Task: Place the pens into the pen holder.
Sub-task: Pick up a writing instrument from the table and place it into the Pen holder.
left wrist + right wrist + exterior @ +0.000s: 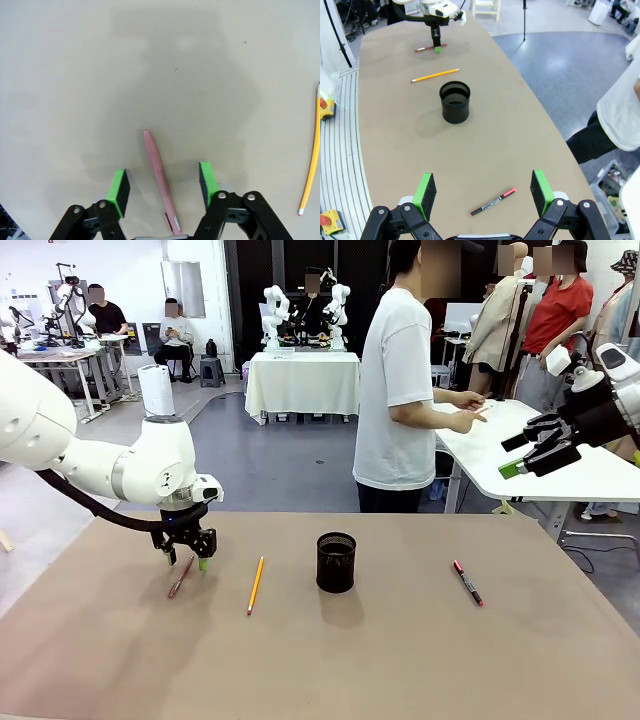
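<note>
Nothing is in the holder (454,102) yet; it looks empty from above, so all of the task seems left. Three pens lie flat on the table (400,660): the red pen (159,175), the pencil (256,585) and the black pen (492,202).

The left gripper (188,562) is down at the table, pointing straight down, with its fingers spread to either side of the red pen. The pen lies between the pads (119,191), along the gap, with a clear space on each side, so it is not yet pinched. The pencil lies well off to one side of these fingers.

The right gripper (482,181) hangs high off the table, fingers spread wide and holding nothing. The black pen sits far below, between its fingers, and the holder lies beyond.
</note>
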Motion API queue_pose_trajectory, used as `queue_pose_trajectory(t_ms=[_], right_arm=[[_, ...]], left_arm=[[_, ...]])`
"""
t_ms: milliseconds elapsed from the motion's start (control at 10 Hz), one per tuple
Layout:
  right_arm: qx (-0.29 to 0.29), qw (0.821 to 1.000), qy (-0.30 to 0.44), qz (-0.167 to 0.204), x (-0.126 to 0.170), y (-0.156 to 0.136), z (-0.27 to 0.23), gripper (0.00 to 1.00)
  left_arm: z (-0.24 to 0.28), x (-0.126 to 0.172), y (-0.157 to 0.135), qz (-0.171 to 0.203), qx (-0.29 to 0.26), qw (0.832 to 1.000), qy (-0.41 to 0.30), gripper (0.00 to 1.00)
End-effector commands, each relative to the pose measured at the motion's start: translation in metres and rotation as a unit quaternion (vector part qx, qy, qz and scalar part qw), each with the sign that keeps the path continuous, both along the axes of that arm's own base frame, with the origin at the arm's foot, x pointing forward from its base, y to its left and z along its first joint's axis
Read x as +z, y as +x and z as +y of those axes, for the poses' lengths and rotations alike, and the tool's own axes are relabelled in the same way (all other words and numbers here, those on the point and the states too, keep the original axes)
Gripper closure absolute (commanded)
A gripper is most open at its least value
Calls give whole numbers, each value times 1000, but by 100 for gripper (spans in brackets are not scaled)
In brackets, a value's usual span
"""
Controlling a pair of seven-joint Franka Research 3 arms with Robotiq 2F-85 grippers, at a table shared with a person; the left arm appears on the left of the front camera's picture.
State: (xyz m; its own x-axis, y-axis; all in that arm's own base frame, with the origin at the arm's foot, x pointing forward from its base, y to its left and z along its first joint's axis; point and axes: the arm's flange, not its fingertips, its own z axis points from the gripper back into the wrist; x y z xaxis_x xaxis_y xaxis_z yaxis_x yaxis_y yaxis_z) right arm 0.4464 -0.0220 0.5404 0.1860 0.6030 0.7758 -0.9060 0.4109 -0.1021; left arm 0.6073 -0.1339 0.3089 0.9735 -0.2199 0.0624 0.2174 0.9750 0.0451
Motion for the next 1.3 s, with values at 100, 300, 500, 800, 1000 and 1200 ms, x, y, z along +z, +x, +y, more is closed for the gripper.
queue_pose_trajectory(t_ms=[100, 300, 500, 800, 1000, 1200], right_arm=[[1, 1000, 4, -1, 2, 0, 1, 0], [1, 1000, 4, -1, 2, 0, 1, 0], [1, 1000, 4, -1, 2, 0, 1, 0], [1, 1000, 4, -1, 2, 0, 1, 0], [1, 1000, 4, -1, 2, 0, 1, 0], [1, 1000, 4, -1, 2, 0, 1, 0]], left_arm=[[0, 2, 2, -3, 22, 1000, 4, 87], [0, 5, 1, 1, 27, 1000, 9, 100], [0, 15, -7, 16, 29, 999, 16, 100], [-4, 36, -15, 14, -3, 996, -87, 100], [-23, 80, -28, 2, -30, 974, -227, 100], [-49, 130, -40, -47, -77, 942, -324, 100]])
